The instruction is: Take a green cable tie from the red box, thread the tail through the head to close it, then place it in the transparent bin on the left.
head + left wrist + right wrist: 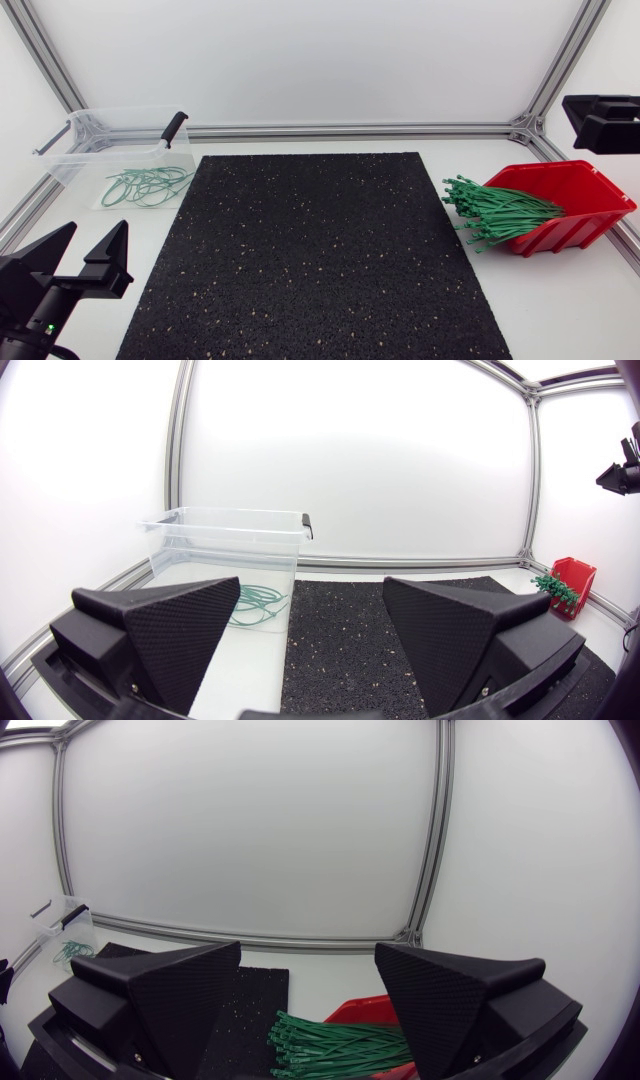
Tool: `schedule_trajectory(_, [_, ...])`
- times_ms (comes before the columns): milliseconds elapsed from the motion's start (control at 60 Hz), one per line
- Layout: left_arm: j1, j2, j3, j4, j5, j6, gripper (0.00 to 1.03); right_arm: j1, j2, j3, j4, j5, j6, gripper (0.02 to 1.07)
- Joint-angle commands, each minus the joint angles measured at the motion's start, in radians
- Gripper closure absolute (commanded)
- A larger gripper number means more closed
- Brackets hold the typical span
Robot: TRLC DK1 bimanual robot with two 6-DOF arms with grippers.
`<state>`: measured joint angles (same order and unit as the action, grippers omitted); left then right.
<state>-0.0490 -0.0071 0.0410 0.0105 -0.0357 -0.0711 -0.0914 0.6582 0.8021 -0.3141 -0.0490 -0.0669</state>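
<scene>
Large in left wrist, tiny in right: transparent bin [220,545], looped ties [255,605]. Reverse for red box [365,1010], straight ties [335,1042]. Left gripper [312,585], right gripper [308,948] wide, empty. Black mat [310,250], table [560,310].

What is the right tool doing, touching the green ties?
Apart. Head view shows the right tool up by the frame, clear of the ties at the red box.

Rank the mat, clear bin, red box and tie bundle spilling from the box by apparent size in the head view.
Largest: mat, by far.
Next: bin and red box, which look about alike, so I won't rank them.
Smallest: tie bundle.
</scene>
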Motion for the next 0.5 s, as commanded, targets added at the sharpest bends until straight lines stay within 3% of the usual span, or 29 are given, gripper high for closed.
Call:
schedule_trajectory(0, [-0.005,-0.007,-0.041,-0.009,-0.01,-0.013,0.04,-0.065,0.11,0.1,-0.094,-0.051,-0.06,0.07])
schedule_trajectory(233, [-0.003,-0.007,-0.041,-0.009,-0.01,-0.013,0.04,-0.28,0.34,0.253,-0.283,-0.44,-0.205,0.07])
schedule_trajectory(483, [-0.002,-0.007,-0.041,-0.009,-0.01,-0.013,0.04,-0.275,0.537,0.404,-0.549,-0.448,-0.551,0.13])
